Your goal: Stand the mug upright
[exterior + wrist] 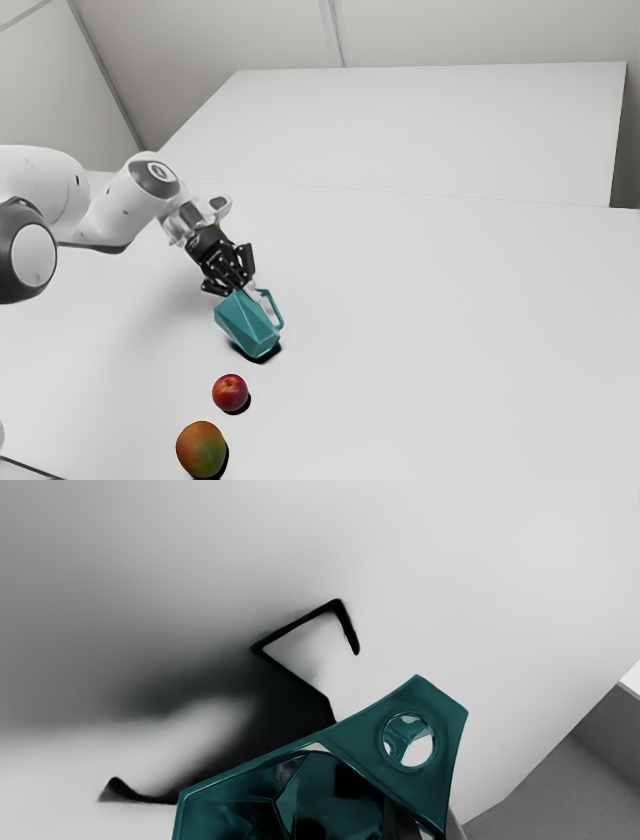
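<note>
In the exterior view the gripper (243, 290) is at the upper end of the teal mug (248, 325), shut on its wall beside the handle. The mug is tilted, with its mouth end toward the hand and its other end low, over a dark shadow. The wrist view has the rim and pierced handle part of the mug (350, 740) close to the camera. There the gripper (425, 826) has one dark finger inside the mouth and the other past the wall; much of both is hidden.
A red apple-like fruit (230, 392) lies on the white table (420, 330) near the mug, in the exterior view's lower part. Beyond it, farther from the hand, is a larger orange-green mango (202, 449). A raised white surface (420, 130) stands in the background.
</note>
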Tool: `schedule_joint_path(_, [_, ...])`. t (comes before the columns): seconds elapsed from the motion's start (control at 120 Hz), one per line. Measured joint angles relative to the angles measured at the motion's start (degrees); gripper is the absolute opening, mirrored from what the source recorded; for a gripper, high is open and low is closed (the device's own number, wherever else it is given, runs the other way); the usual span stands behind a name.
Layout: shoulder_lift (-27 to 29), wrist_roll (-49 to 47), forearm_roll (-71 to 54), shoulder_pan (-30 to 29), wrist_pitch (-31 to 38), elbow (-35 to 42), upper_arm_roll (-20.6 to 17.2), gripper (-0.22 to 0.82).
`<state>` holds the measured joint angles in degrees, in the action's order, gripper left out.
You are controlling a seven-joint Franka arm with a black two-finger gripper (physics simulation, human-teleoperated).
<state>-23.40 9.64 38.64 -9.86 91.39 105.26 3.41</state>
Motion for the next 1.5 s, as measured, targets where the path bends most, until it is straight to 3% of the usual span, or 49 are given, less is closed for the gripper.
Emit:
schedule_joint_path(0.508, [12.4,-2.6,-30.5,9.9,13.3,0.6,-4.3,-0.18])
schedule_joint_path(0.875, [14.6,-7.0,-45.8,11.0,23.8,6.5,-7.1,-0.18])
schedule_joint_path(1.408, [11.5,-12.9,-48.0,10.9,30.3,9.6,-7.4,-0.18])
schedule_joint_path(1.5, [11.5,-13.3,-47.5,10.9,30.3,9.6,-8.3,-0.01])
